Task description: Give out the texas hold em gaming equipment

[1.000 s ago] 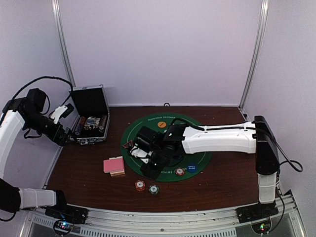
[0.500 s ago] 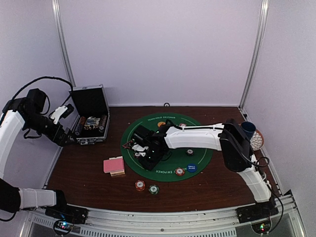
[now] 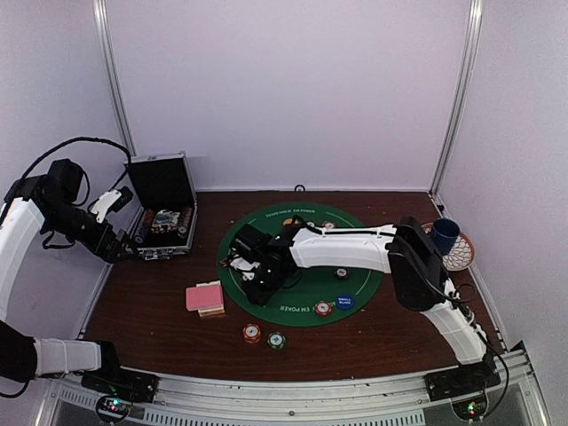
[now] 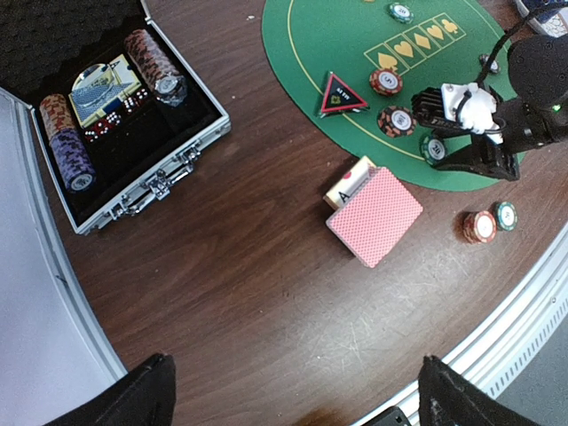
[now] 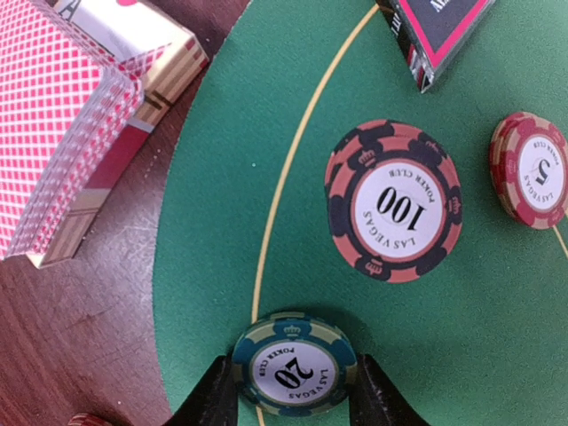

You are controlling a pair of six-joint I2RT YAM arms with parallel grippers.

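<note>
My right gripper [image 5: 295, 395] is partly open around a green "20" poker chip [image 5: 295, 364], lying flat on the yellow line at the left edge of the green mat [image 5: 222, 222]. In the top view this gripper [image 3: 262, 282] is at the mat's left side. Close by lie a stack topped by an orange "100" chip [image 5: 394, 201], a red "5" chip [image 5: 530, 169], the red triangle [image 5: 435, 31] and the pink-backed cards [image 5: 62, 124]. My left gripper [image 4: 297, 390] stands wide open and empty, high over bare wood near the case [image 4: 115, 115].
The open black case [image 3: 164, 222] at the left holds chip rolls and a deck. Two chips [image 3: 252, 333] [image 3: 277, 340] lie on the wood in front of the mat. A blue disc [image 3: 344, 302] and an orange disc [image 3: 290, 224] lie on the mat. A patterned plate [image 3: 460, 257] with a blue cup [image 3: 444, 235] stands at the right.
The right arm has folded back and swung its gripper a little left toward the mat's left edge, down to the green chip. The left arm has not moved.
</note>
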